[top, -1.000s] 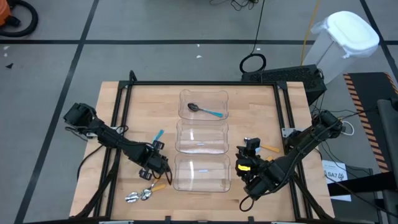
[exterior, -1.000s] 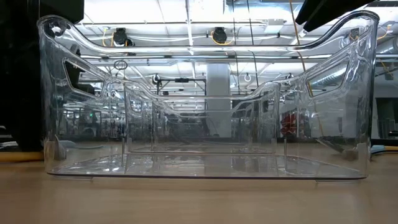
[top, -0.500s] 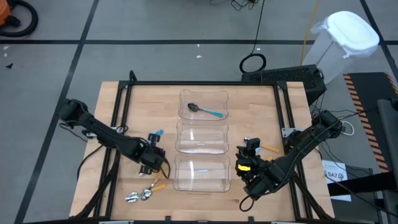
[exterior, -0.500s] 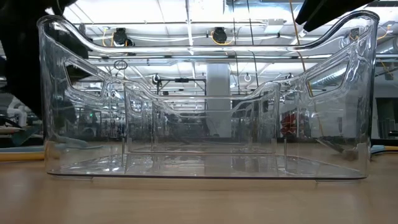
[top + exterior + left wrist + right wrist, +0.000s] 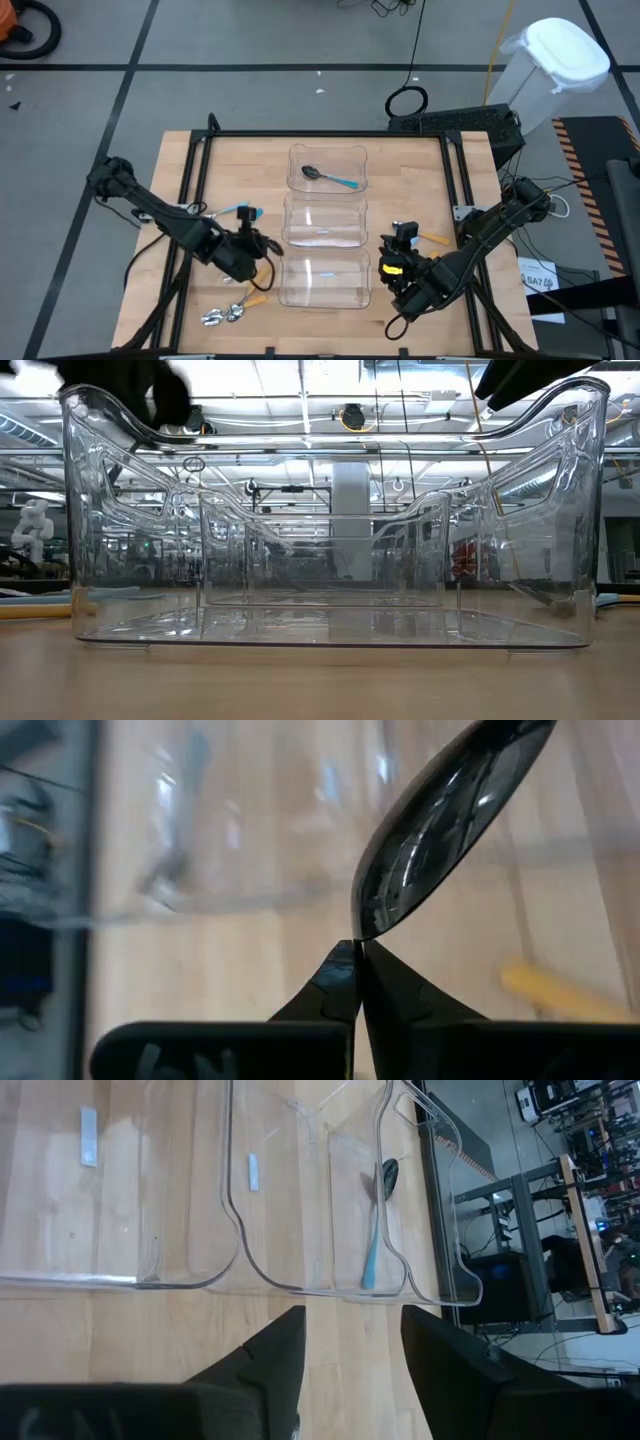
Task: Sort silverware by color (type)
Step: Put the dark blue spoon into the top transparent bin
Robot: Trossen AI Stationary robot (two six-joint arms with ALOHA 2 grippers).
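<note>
We see the left gripper (image 5: 262, 243) clamped on a dark-bowled spoon (image 5: 440, 815), just left of the near clear bin (image 5: 325, 279). Right gripper (image 5: 403, 236) waits right of that bin, fingers apart, holding nothing. Beyond that bin, a blue-handled spoon (image 5: 332, 178) lies in the far one; more spoons (image 5: 228, 312) sit on the table to its left.

3 clear bins (image 5: 326, 237) in row mid-table (image 5: 190, 175); white lidded bin (image 5: 560, 60), maybe trash.

bins (image 5: 326, 238) block centre, table (image 5: 420, 170) sides open
</note>
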